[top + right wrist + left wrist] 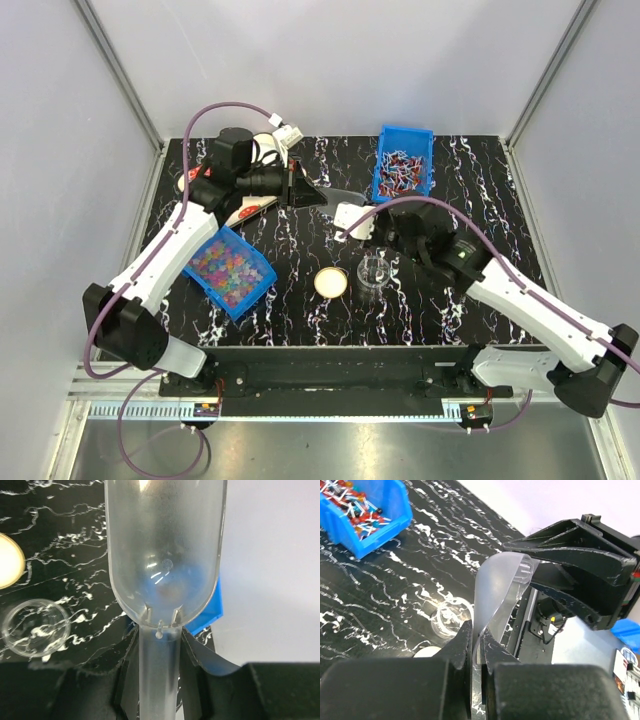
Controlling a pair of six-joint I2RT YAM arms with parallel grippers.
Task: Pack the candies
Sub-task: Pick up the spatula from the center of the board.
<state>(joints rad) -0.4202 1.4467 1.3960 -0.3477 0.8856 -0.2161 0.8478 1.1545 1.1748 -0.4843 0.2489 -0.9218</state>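
The candies [228, 264] are tiny multicoloured beads filling a blue bin at the left of the table. A translucent plastic scoop [348, 212] hangs above the middle of the table between both arms. My left gripper [312, 194] is shut on the thin front rim of the scoop [495, 587], with its jaws pinched on the plastic in the left wrist view [476, 630]. My right gripper [380, 226] is shut on the scoop's handle [159, 675], and the empty bowl [165, 550] points away from it. The scoop holds no candies.
A second blue bin [403, 165] of longer wrapped sweets stands at the back right. A small clear jar [375, 270] and its round cream lid [331, 283] sit on the black marbled table [470, 190] near the front. White items lie at the back left behind the left arm.
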